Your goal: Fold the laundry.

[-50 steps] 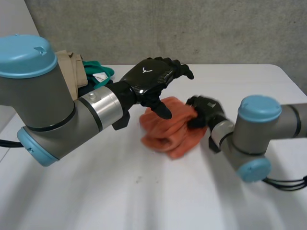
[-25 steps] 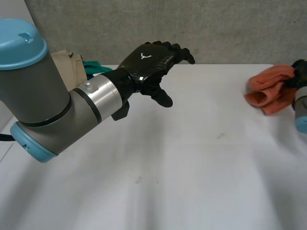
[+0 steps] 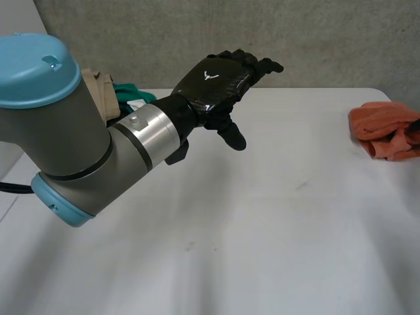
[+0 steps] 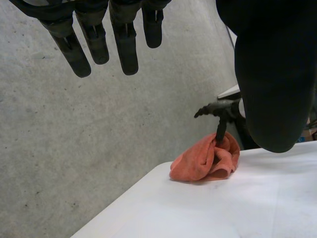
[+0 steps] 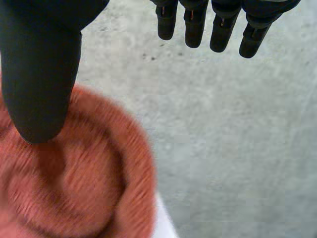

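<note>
Far-left pile: a beige folded cloth (image 3: 98, 87) and a teal cloth (image 3: 136, 98) with a white tag, lying together at the table's back corner, partly hidden behind the left arm (image 3: 72, 144).

Left hand (image 3: 220, 82): raised above the white table (image 3: 262, 230), well apart from every cloth. In its wrist view the fingers (image 4: 124, 44) are straight and spread, with the thumb standing off. It holds nothing.

Table middle: bare white surface between the two hands.

Task item: a small orange terry cloth (image 3: 384, 128), bunched into a rough roll with loose loops. It lies on the table at the far right edge, and the left wrist view shows it close to the table's end (image 4: 200, 161).

Right hand (image 5: 39, 74): directly over the orange terry cloth (image 5: 89, 198). The fingers are straight and apart, and the thumb tip is at the cloth's top. From the left wrist view (image 4: 220, 108) one digit points down into the folds. Whether it presses cannot be told, and nothing is pinched.

Step in hand (judgement): setting aside a still crumpled piece on the right. The orange terry cloth looks deposited, and the grasp is let go.

Next move (judgement): lift the right hand clear. Send the left hand back to the far-left pile to draw a fresh piece onto the table's middle, then spread it flat before any fold.
</note>
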